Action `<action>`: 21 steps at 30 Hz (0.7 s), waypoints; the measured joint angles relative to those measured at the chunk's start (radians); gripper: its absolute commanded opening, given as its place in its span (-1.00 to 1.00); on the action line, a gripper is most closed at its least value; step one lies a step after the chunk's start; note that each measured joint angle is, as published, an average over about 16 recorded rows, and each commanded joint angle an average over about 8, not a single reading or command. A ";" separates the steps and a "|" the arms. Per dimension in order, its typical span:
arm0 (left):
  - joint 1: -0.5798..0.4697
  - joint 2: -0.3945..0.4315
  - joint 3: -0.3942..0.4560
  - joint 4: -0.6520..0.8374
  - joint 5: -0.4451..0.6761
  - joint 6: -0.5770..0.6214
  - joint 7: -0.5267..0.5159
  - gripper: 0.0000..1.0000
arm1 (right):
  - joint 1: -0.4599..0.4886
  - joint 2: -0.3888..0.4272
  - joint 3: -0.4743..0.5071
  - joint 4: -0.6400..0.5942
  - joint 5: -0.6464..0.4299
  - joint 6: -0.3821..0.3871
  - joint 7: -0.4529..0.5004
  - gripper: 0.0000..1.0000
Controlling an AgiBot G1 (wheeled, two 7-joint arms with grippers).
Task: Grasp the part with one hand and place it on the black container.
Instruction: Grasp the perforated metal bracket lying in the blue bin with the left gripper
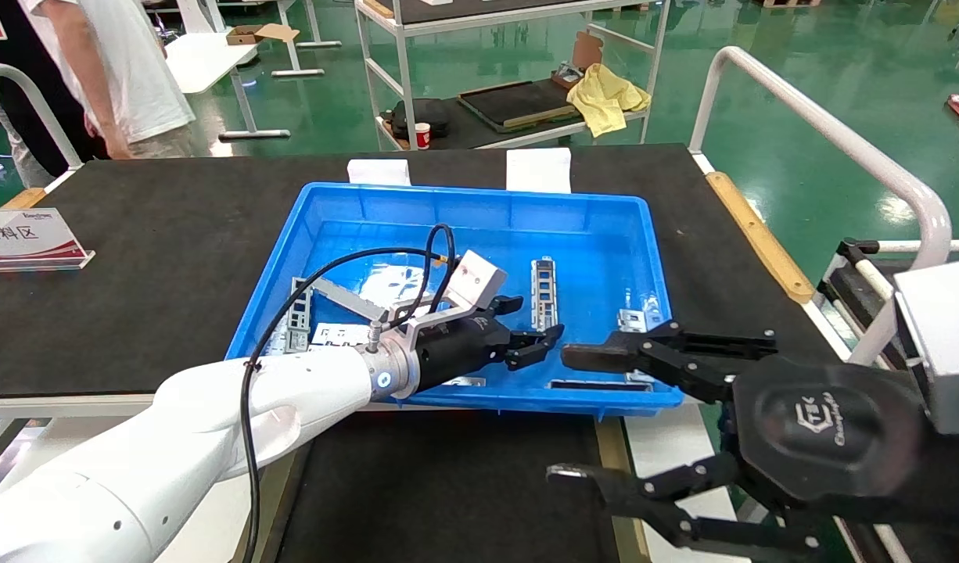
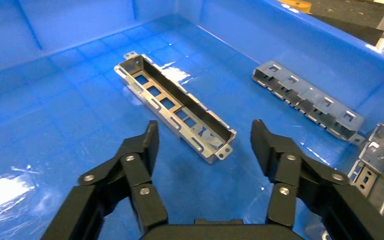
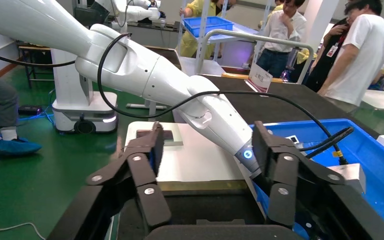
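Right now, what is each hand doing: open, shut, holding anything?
Left hand: open, empty, over the blue bin just short of the part.
Right hand: open, empty, at the bin's near right corner, above the black container.

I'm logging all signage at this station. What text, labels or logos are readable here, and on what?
"上料区": white and red sign on the table's left edge; the small print above it is too blurred.
"CTEK": logo on the right gripper housing; the script line beneath is unreadable.
Sign seen from the right wrist: too small to read.
Parts and blue bin: no text.
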State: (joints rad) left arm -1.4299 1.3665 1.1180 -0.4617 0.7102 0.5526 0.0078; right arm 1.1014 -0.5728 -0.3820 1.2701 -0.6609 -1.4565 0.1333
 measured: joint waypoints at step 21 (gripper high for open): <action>-0.005 -0.002 0.076 0.029 -0.101 0.002 0.073 -1.00 | 0.000 0.000 0.000 0.000 0.000 0.000 0.000 -1.00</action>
State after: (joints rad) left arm -1.4347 1.3648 1.1944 -0.4324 0.6089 0.5546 0.0809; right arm 1.1014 -0.5727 -0.3822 1.2701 -0.6608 -1.4564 0.1332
